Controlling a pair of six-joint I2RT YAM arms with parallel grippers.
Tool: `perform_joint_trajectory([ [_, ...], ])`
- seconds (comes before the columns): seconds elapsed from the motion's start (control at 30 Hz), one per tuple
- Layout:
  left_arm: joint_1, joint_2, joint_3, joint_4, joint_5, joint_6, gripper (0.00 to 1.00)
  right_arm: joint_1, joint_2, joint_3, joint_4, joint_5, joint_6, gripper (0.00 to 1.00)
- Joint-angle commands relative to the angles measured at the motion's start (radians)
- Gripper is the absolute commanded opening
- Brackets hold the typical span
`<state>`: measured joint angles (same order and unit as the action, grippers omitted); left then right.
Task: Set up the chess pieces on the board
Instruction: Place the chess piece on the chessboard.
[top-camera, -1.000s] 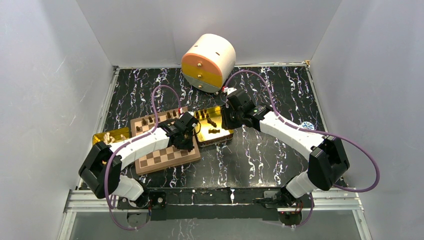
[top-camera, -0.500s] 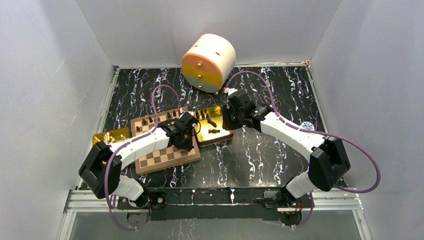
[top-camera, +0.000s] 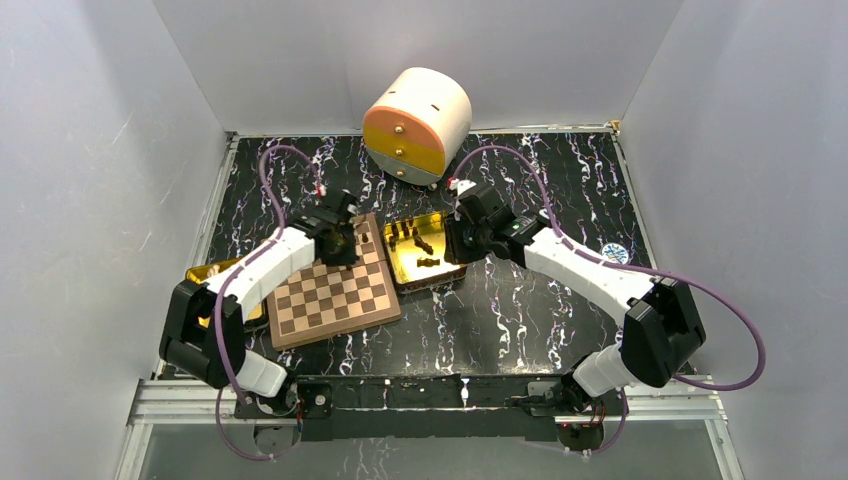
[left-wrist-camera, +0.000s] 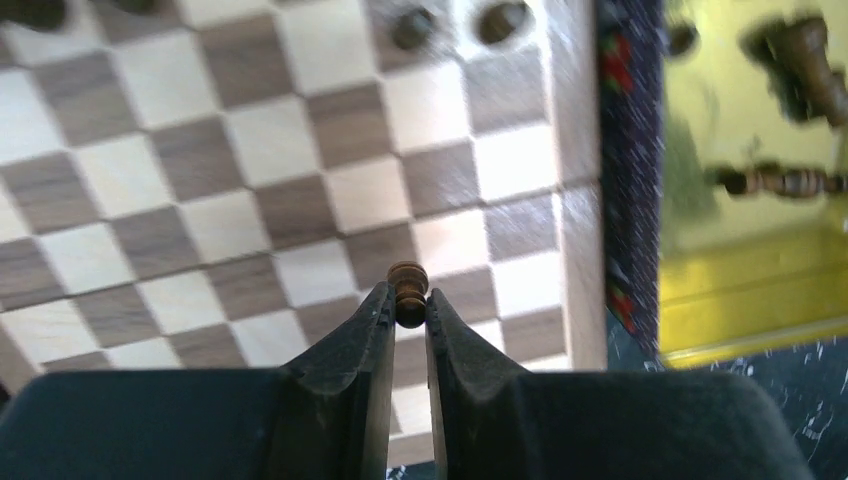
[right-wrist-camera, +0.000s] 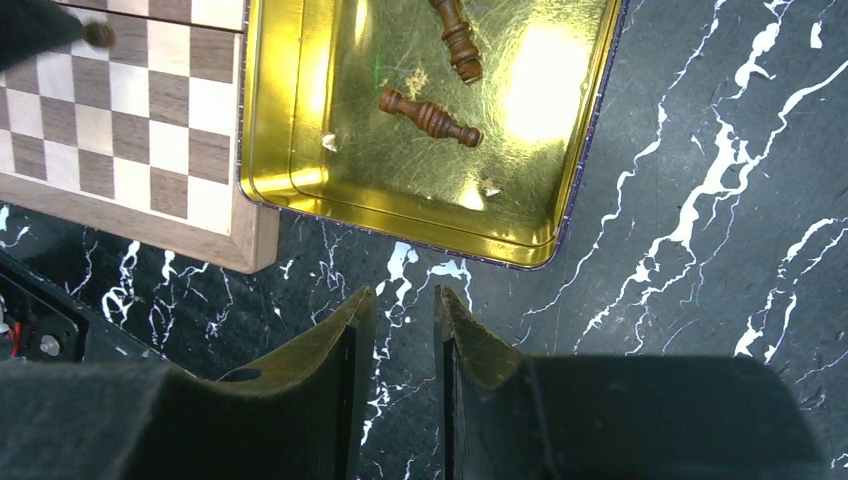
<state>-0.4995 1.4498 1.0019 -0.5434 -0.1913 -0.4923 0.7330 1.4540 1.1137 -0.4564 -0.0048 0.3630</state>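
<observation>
Left pincer now farther up board, around tiny round-headed brown piece

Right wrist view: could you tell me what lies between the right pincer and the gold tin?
Only bare black marbled tabletop, as the right wrist view shows.

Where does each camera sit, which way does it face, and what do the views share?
Top external: above and behind the bases, looking down on the table; shows left arm, right arm, left gripper and right gripper.
Left wrist: on the left arm, looking down past its fingers, shut on a chess piece, onto the board.
Right wrist: on the right arm, looking down between its parted, empty fingers at the table beside the gold tin.
Shared: all three show board and tin.
</observation>
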Motion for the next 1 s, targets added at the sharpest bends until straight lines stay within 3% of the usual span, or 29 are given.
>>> perform_joint_trajectory([
  [0.0, 0.143, -0.02, 0.072, -0.044, 0.019, 0.079, 0.13, -0.004, -0.057, -0.003, 0.042, -0.022, -0.006, 0.36],
  [0.23, 0.34, 0.009, 0.13, -0.065, 0.016, 0.129, 0.13, -0.004, -0.068, -0.017, 0.062, -0.04, -0.006, 0.36],
  [0.4, 0.422, 0.044, 0.15, -0.062, 0.01, 0.147, 0.13, -0.004, -0.069, -0.02, 0.069, -0.053, -0.007, 0.36],
  [0.97, 0.554, 0.121, 0.113, -0.006, 0.038, 0.207, 0.13, -0.005, -0.046, -0.01, 0.077, -0.062, -0.015, 0.36],
])
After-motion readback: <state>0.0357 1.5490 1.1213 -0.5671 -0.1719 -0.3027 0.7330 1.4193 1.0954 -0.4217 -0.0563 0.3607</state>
